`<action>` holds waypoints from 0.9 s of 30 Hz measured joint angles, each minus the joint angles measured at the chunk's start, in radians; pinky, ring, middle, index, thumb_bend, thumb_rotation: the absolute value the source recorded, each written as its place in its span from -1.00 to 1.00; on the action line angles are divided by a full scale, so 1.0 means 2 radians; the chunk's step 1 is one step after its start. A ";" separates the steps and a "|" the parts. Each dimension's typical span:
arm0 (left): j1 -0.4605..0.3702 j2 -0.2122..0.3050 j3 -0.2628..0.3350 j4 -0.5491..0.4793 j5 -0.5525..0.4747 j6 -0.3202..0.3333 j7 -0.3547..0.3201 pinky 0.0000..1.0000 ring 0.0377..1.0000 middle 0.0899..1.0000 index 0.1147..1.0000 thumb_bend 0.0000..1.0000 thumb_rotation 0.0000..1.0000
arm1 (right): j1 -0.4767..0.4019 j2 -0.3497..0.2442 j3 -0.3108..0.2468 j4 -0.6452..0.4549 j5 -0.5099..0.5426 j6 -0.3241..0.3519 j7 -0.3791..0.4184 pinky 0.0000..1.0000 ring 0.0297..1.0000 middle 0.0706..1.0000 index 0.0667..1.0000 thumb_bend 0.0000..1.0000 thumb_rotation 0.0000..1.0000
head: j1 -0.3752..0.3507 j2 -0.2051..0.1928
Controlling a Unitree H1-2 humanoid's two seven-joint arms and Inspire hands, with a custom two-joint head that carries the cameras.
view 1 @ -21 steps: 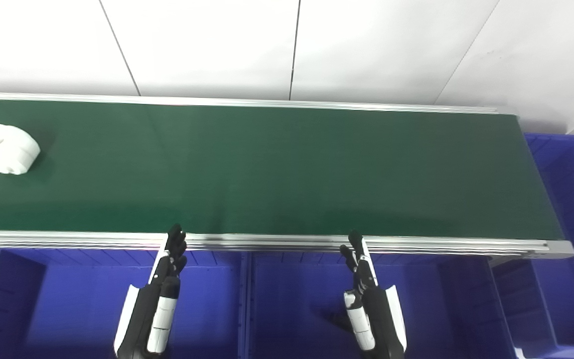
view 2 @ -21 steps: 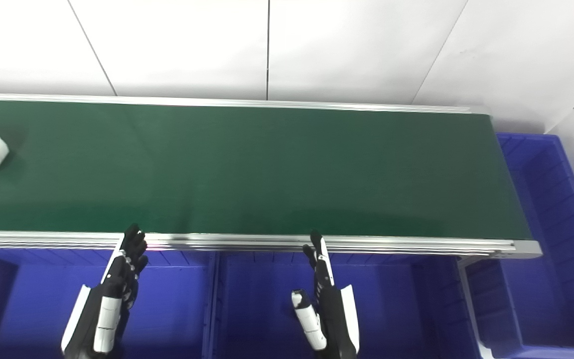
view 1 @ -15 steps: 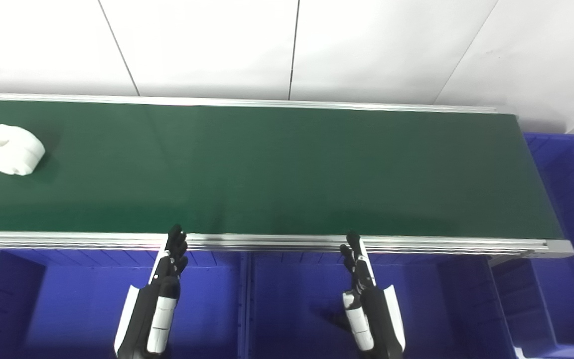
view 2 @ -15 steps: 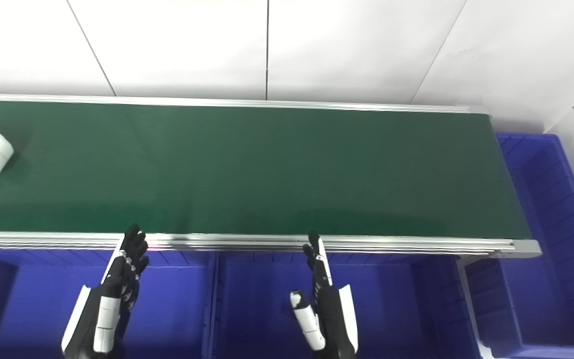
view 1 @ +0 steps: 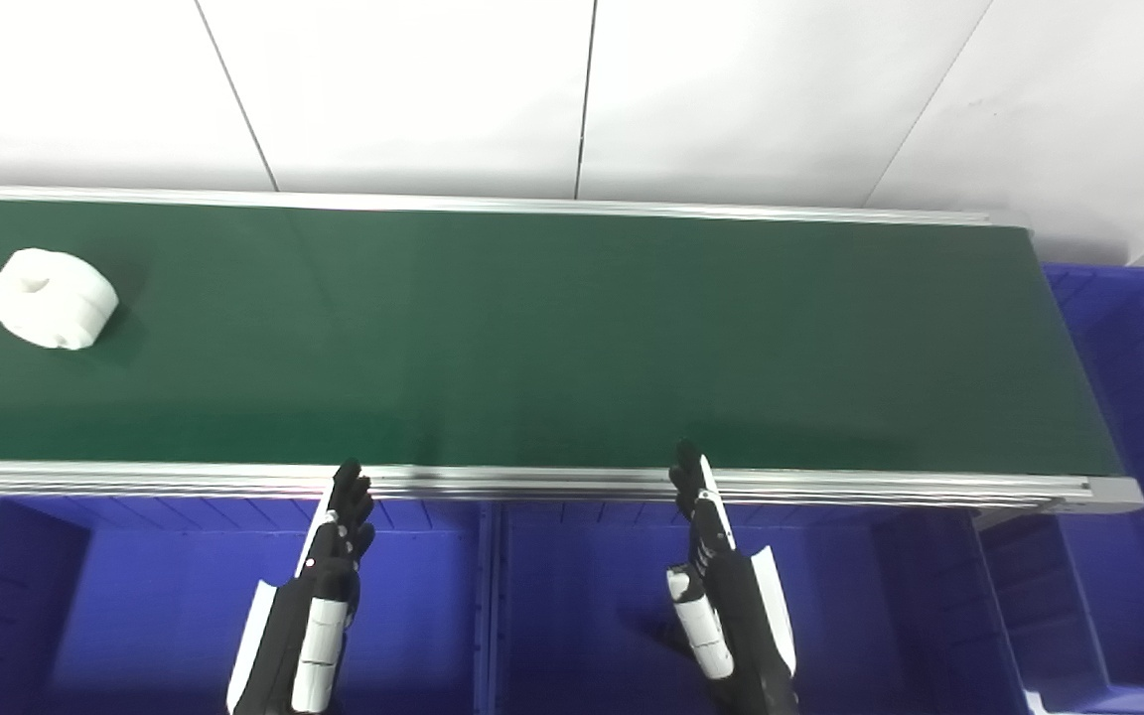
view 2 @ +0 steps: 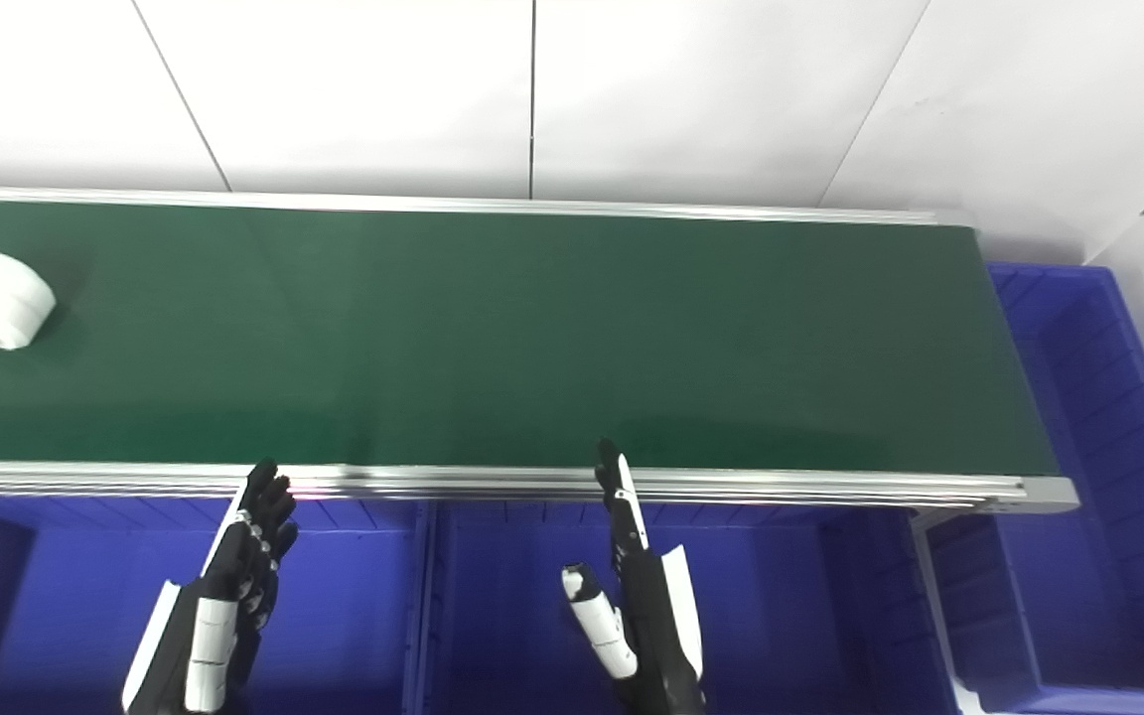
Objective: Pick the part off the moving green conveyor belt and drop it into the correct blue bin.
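Carried rightward since the earlier frame, the white ring-shaped part [view 1: 51,312] lies at the far left of the green conveyor belt [view 1: 552,338]. Both the left robot hand [view 1: 319,596] and right robot hand [view 1: 716,586] hover empty, fingers extended, over the blue bins [view 1: 413,616] at lower frame; the right fingertips now overlap the belt's near rail.

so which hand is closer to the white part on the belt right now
Left. The left hand waits open at the belt's near rail, right of and nearer the camera than the white part. The right hand, also open, is much farther right.
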 measured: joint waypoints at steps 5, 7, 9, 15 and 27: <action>-0.003 -0.001 0.000 0.001 0.000 0.000 0.000 1.00 1.00 1.00 1.00 0.25 1.00 | -0.001 0.000 0.000 0.001 0.002 -0.001 0.000 1.00 0.97 1.00 1.00 0.60 1.00 | 0.006 -0.002; -0.004 -0.002 -0.001 0.001 0.000 0.000 0.000 1.00 1.00 1.00 1.00 0.22 1.00 | -0.001 0.000 0.000 0.002 0.007 -0.001 0.001 1.00 0.97 1.00 1.00 0.59 1.00 | 0.008 -0.002; -0.004 -0.004 -0.001 0.001 0.000 0.000 0.000 1.00 1.00 1.00 1.00 0.20 1.00 | -0.001 0.000 0.000 0.002 0.011 -0.001 0.003 1.00 0.97 1.00 1.00 0.58 1.00 | 0.008 -0.002; -0.004 -0.007 -0.003 0.002 0.011 0.000 0.001 1.00 1.00 1.00 1.00 0.22 1.00 | -0.001 -0.001 0.000 0.002 0.024 -0.001 0.009 0.98 0.96 1.00 1.00 0.57 1.00 | 0.012 -0.002; -0.004 -0.010 -0.008 0.004 0.040 -0.008 0.006 1.00 1.00 1.00 1.00 0.21 1.00 | 0.015 0.001 -0.002 -0.005 0.039 -0.001 0.013 0.96 0.93 1.00 1.00 0.70 1.00 | 0.025 -0.002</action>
